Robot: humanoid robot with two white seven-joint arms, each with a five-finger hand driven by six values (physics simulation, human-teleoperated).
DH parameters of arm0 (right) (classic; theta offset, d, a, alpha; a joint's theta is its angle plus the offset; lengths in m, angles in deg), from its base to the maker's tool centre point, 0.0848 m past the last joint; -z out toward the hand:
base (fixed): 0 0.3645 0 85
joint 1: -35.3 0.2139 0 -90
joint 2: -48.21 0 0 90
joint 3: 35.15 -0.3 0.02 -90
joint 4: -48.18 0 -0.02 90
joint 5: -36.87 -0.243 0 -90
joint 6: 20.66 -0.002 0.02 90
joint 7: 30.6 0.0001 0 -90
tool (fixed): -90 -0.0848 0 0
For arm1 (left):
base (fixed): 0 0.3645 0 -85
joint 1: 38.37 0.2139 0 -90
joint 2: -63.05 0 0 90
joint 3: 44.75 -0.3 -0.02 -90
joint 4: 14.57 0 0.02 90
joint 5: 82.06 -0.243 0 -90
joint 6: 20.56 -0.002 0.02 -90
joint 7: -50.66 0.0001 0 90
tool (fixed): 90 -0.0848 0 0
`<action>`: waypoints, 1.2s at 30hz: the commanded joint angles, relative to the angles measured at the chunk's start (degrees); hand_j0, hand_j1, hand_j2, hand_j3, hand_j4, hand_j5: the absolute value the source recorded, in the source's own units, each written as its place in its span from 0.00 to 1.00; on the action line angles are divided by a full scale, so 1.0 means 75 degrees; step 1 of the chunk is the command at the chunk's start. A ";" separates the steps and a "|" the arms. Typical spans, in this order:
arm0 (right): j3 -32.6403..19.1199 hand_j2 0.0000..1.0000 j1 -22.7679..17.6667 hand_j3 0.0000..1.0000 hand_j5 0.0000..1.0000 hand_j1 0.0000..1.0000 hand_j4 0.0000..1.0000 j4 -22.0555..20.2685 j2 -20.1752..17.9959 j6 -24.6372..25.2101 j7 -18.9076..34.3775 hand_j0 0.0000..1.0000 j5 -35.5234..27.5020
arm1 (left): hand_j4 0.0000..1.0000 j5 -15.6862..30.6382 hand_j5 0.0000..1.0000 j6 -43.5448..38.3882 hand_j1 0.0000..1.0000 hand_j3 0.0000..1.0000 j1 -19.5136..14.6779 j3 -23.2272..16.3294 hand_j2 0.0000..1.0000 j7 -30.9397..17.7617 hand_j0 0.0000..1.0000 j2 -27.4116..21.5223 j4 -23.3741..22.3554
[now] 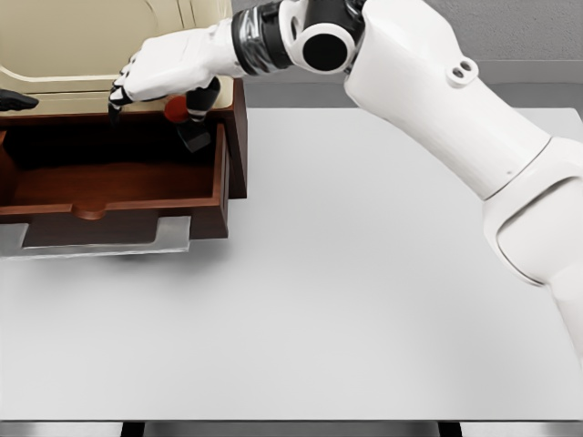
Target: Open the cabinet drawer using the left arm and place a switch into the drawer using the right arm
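Note:
The brown wooden drawer (109, 187) stands pulled out of the cream cabinet (91, 45) at the upper left. My right arm reaches across from the right, and the right hand (150, 77) hovers over the drawer's back right corner with its fingers stretched out to the left. The switch (187, 123), red on top with a black body, sits tilted just under the palm beside the thumb, above the drawer's inside. I cannot tell whether the thumb touches it. A dark fingertip of my left hand (18, 100) shows at the left edge by the cabinet front.
The cabinet sits at the far left corner of a white table (364, 300). The drawer's right wall (221, 182) and the cabinet's side panel (240, 137) rise close beside the right hand. A grey handle is fixed to the drawer front.

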 commanded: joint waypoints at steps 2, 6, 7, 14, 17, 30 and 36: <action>0.0014 0.97 0.0000 0.97 0.97 0.97 0.97 -0.0054 0.0138 0.0026 -0.0004 0.97 0.0007 | 1.00 0.0042 1.00 0.0007 1.00 1.00 0.0000 -0.0001 1.00 0.0002 1.00 -0.0016 0.0003; 0.0026 0.97 0.0117 0.97 0.97 0.97 0.97 -0.0218 0.0337 0.0026 -0.0004 0.97 -0.0005 | 1.00 0.0031 1.00 0.0019 1.00 1.00 0.0000 -0.0001 1.00 0.0002 1.00 -0.0015 0.0015; 0.0026 0.99 0.0129 0.99 0.99 0.99 0.99 -0.0347 0.0337 0.0026 -0.0004 0.99 -0.0005 | 1.00 0.0031 1.00 0.0019 1.00 1.00 0.0000 -0.0001 1.00 0.0002 1.00 -0.0016 0.0015; -0.0045 1.00 0.0129 1.00 1.00 1.00 1.00 -0.0664 0.0278 0.0026 -0.0004 1.00 -0.0075 | 1.00 0.0031 1.00 0.0101 1.00 1.00 0.0012 -0.0013 1.00 0.0002 1.00 -0.0016 0.0015; -0.0571 1.00 0.0070 1.00 1.00 1.00 1.00 -0.0664 -0.0166 0.0026 -0.0004 1.00 -0.0098 | 1.00 0.0031 1.00 0.0207 1.00 1.00 0.0012 -0.0001 1.00 0.0002 1.00 -0.0027 0.0026; -0.0912 1.00 -0.2203 1.00 1.00 1.00 1.00 -0.5258 -0.5979 0.0026 -0.0004 1.00 -0.0450 | 1.00 0.0031 1.00 0.1120 1.00 1.00 -0.0269 0.0198 1.00 0.0002 1.00 0.1766 0.0554; -0.1310 1.00 -0.3234 1.00 1.00 1.00 1.00 -0.4941 -0.6683 0.0026 -0.0004 1.00 -0.0509 | 1.00 0.0042 1.00 0.1578 1.00 1.00 -0.0234 0.0163 1.00 0.0002 1.00 0.1965 0.0554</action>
